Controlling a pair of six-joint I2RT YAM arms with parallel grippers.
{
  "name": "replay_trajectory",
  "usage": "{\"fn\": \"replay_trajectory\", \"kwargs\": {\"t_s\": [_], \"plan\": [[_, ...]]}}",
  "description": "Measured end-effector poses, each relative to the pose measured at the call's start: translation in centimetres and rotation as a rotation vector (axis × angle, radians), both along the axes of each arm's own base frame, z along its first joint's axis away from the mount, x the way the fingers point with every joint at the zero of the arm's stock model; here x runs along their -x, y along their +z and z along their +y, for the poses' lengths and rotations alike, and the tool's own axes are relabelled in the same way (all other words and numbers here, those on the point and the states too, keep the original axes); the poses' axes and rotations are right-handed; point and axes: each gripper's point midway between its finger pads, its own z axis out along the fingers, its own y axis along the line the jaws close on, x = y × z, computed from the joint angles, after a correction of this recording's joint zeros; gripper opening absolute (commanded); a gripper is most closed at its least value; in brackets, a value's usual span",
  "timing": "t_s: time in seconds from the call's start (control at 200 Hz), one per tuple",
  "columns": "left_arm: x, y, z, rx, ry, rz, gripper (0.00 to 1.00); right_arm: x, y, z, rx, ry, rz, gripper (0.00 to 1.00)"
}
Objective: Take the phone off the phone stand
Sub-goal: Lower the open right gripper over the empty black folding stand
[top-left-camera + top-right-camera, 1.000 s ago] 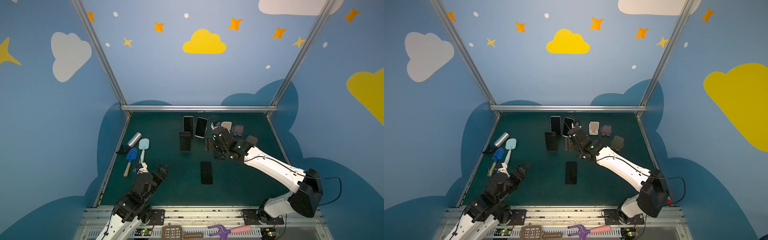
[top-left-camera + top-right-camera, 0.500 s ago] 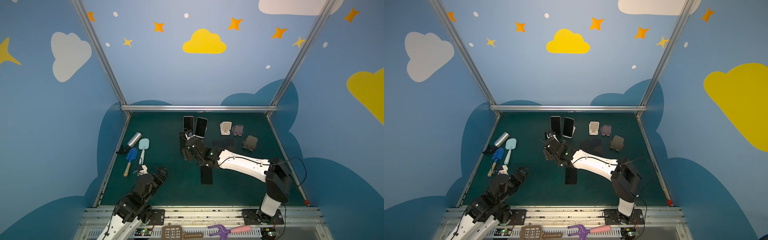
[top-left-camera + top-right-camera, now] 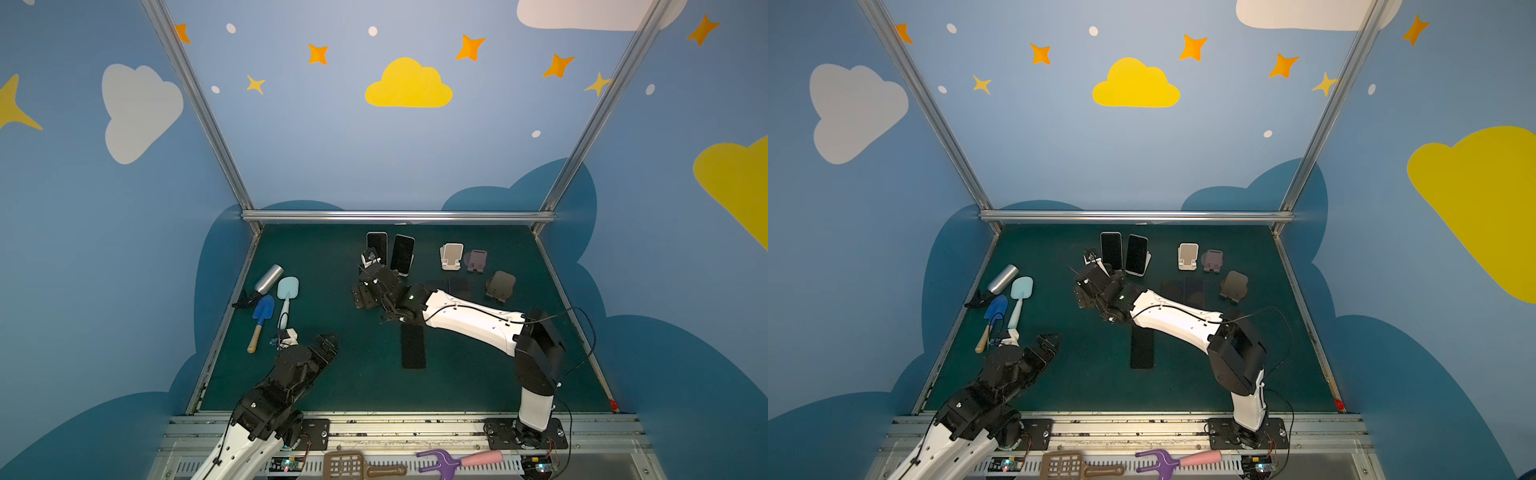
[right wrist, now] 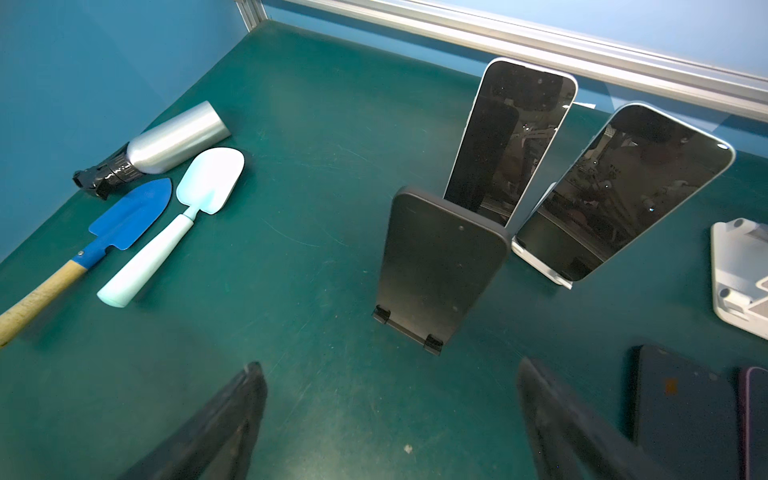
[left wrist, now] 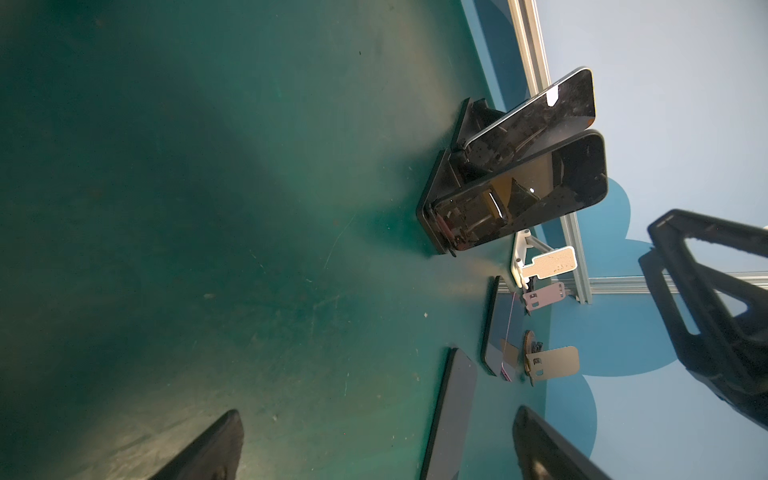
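Three phones stand on stands near the back. Nearest my right gripper is a matte black phone [image 4: 440,257] on a black phone stand [image 4: 432,343] with two small hooks. Behind it lean a white-edged phone [image 4: 513,141] [image 3: 376,248] and a phone on a white stand [image 4: 623,191] [image 3: 403,254]. My right gripper [image 4: 386,419] [image 3: 365,296] hovers just in front of the black phone, open and empty, hiding most of it in both top views. At the front left my left gripper [image 3: 328,343] [image 5: 374,457] stands open and empty.
A black phone [image 3: 413,347] lies flat mid-mat, and two dark phones [image 3: 458,286] lie flat further right. Empty white [image 3: 451,256], purple [image 3: 477,261] and brown [image 3: 500,286] stands sit back right. A silver bottle [image 3: 268,278], blue trowel [image 3: 262,309] and pale scoop [image 3: 286,291] lie left.
My right gripper has swung left across the mat, from beside the right-hand stands to the black stand, and its jaws have spread wider. The left arm has not moved.
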Motion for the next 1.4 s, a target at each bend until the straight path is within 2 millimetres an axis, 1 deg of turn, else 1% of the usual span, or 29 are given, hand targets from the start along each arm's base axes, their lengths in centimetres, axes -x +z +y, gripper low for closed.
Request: {"fn": "replay_trajectory", "kwargs": {"t_s": [0.531, 0.781, 1.081, 1.176, 1.401], "plan": [[0.0, 1.6, 0.0, 0.041, 0.004, -0.050, 1.00, 0.3, -0.6, -0.3, -0.033, -0.041, 0.056, 0.94], [0.1, 1.7, 0.2, 0.052, 0.022, -0.053, 1.00, 0.0, -0.2, -0.2, -0.072, -0.072, 0.056, 0.94], [0.3, 1.2, 0.4, 0.055, 0.027, -0.049, 1.00, -0.8, 0.4, -0.4, -0.097, -0.118, 0.021, 0.94], [0.4, 0.7, 0.5, 0.060, 0.031, -0.054, 1.00, -1.2, 0.5, 0.2, -0.108, -0.119, 0.010, 0.94], [0.5, 0.6, 0.8, 0.064, 0.043, -0.060, 1.00, -2.8, -0.2, 2.7, -0.112, -0.123, -0.011, 0.94]]}}
